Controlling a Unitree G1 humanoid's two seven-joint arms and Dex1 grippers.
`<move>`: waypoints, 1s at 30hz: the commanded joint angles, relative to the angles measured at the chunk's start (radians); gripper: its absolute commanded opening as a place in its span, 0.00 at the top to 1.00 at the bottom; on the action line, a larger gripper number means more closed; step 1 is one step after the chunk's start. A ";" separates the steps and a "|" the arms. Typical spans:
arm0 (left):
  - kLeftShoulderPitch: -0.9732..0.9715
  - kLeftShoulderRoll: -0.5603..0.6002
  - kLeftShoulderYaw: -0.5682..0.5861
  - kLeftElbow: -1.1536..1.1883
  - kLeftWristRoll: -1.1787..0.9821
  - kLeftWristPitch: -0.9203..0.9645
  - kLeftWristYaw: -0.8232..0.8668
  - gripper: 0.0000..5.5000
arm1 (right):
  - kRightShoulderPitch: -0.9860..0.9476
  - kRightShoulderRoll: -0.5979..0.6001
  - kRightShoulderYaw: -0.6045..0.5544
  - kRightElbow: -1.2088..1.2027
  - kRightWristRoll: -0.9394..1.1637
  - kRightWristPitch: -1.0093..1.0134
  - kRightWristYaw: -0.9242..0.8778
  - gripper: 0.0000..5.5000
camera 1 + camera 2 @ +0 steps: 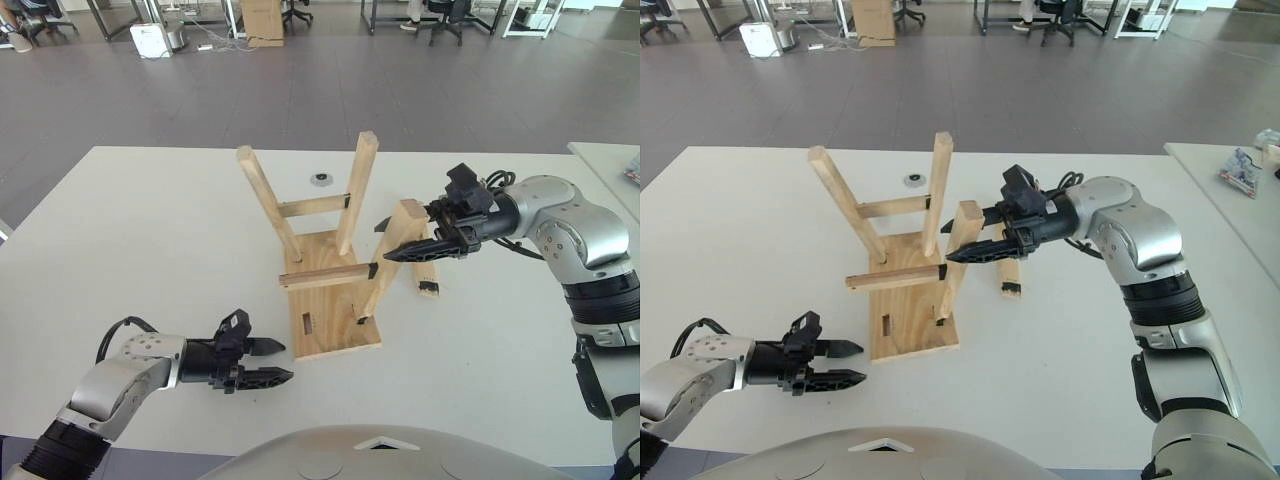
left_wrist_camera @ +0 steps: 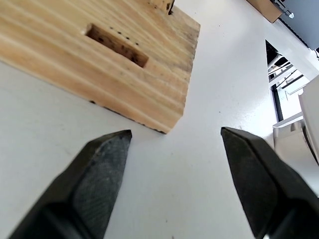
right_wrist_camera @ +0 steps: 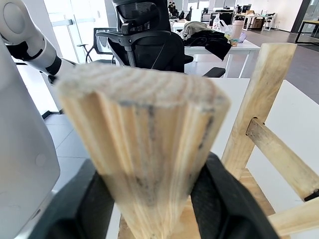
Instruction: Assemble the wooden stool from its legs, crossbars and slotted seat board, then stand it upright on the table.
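Pale slotted wooden seat board (image 1: 330, 335) flat on white table (image 1: 130, 230), underside up. Two square wooden legs (image 1: 357, 190) upright at board's far edge, joined by crossbar (image 1: 315, 206). Right arm bent in from board's right side; right gripper (image 1: 386, 241) pinching upper end of third leg (image 1: 376, 292), tilted, foot on board's right edge. Left arm low, forearm level; left gripper (image 1: 287, 361) just off board's near-left corner, jaws spread, holding nothing.

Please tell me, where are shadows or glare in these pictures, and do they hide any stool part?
Left eye view: the light is even, with only a faint shadow on the table along the seat board; no stool part is hidden. Left wrist view: a thin dark shadow lies under the seat board's edge. Right wrist view: the windows behind the leg glare white.
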 commanded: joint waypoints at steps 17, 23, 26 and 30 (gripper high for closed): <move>0.045 -0.011 -0.006 0.027 0.060 0.054 0.059 0.40 | 0.261 -0.027 0.067 -0.148 -0.073 -0.026 -0.081 0.63; 0.050 -0.022 -0.007 0.055 0.075 0.026 0.059 0.40 | 0.232 -0.068 0.083 -0.166 -0.038 0.053 -0.075 0.49; 0.061 -0.033 -0.013 0.058 0.080 0.021 0.068 0.40 | 0.262 -0.142 0.075 -0.144 -0.086 0.022 -0.026 0.39; 0.108 -0.048 -0.011 0.102 0.095 -0.018 0.074 0.40 | 0.272 -0.249 0.080 -0.005 -0.228 -0.104 0.033 0.35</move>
